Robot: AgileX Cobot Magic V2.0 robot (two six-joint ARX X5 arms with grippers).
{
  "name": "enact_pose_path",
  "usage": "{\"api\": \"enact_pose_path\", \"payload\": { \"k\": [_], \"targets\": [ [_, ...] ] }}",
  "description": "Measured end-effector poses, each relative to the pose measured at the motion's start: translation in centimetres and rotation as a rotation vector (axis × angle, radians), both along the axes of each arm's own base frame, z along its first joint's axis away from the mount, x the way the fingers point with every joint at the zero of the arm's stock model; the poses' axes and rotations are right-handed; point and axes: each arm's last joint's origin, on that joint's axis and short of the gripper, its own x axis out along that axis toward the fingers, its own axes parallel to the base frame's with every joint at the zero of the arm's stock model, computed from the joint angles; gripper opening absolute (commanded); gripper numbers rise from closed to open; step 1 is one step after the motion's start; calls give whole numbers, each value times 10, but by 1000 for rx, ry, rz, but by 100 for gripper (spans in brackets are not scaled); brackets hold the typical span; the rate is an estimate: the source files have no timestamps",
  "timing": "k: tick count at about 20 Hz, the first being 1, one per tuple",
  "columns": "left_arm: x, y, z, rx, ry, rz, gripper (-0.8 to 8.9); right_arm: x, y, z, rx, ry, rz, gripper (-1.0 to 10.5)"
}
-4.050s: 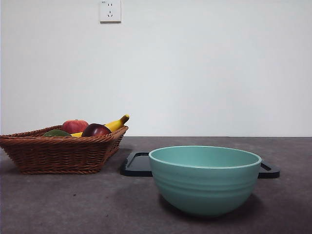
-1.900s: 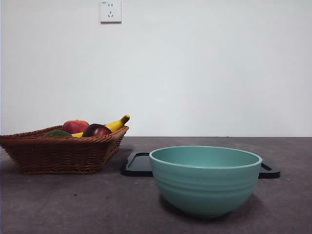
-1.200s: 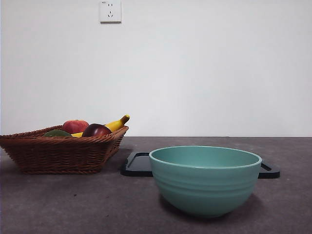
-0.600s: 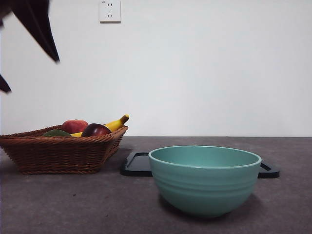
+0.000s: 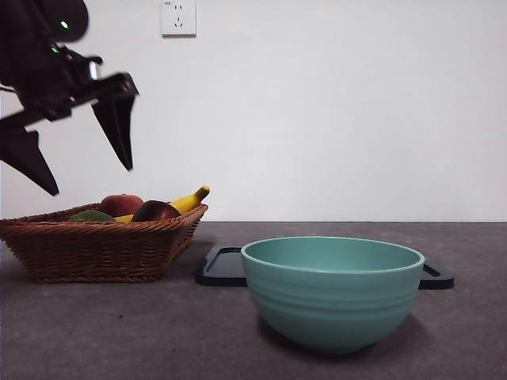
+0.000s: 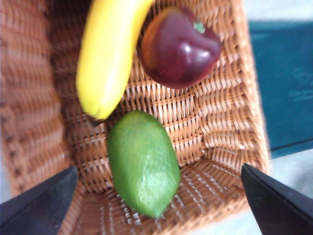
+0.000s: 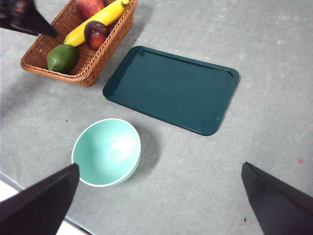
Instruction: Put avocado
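Grey, speckled tabletop [image 7: 274, 73] against a plain white wall [image 5: 333, 119] with a socket plate [image 5: 179, 17] high up.

Left gripper [image 5: 79, 170] above the wicker basket [image 5: 95, 249], fingers [image 5: 117, 131] spread wide and holding nothing, tips clear of the fruit. Seen through the left wrist view: left gripper [image 6: 161, 196] with both dark fingers [image 6: 39, 205] parted to either side of the basket's near end, nothing clamped.

Between those fingers, lying on the basket floor: avocado [image 6: 143, 163], green, oval, dull bumpy skin, not touched by either finger. Also visible from the front as a low green hump [image 5: 91, 215] just over the rim, and from the right wrist camera at the basket's near corner [image 7: 62, 58].

Just beyond the avocado, further from the fingers: banana [image 6: 110, 51], its dark tip close to the avocado's end; contact not certain. Beside the banana, dark maroon apple [image 6: 180, 47] with green stem end. Red apple [image 5: 121, 204] further back in the basket, past the fingers' reach as seen from the front.

Outside the basket, well apart from the left fingers: dark green tray [image 7: 171, 88] flat on the table, and nearer the camera a teal bowl [image 5: 333, 293], upright.

Right gripper [image 7: 159, 196] high over the table, far from all items, fingers [image 7: 279, 200] wide apart, grasping nothing.
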Motion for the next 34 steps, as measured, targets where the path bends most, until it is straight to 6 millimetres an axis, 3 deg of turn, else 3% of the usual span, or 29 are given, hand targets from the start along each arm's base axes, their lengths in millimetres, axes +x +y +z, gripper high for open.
{"api": "enact_pose_path", "payload": {
  "k": [13, 15, 19, 21, 24, 29, 31, 34],
  "targets": [
    [24, -35, -64, 177, 153, -47, 703, 0, 0, 0, 0, 0, 0, 653],
    [25, -35, -66, 196, 153, -41, 636, 0, 0, 0, 2, 1, -1, 653],
    [26, -35, -69, 199, 159, -41, 248, 0, 0, 0, 2, 1, -1, 653],
    [27, -35, -69, 199, 159, -40, 216, 0, 0, 0, 2, 1, -2, 653],
    [30, -36, -59, 199, 158, -41, 216, 0, 0, 0, 2, 1, -2, 653],
    [35, -41, -7, 199, 151, -48, 215, 0, 0, 0, 2, 1, -2, 653],
    [28, -50, 9, 204, 156, -77, 215, 0, 0, 0, 2, 1, -1, 653],
    [1, -75, 36, 194, 99, -160, 215, 0, 0, 0, 2, 1, -1, 653]
  ]
}}
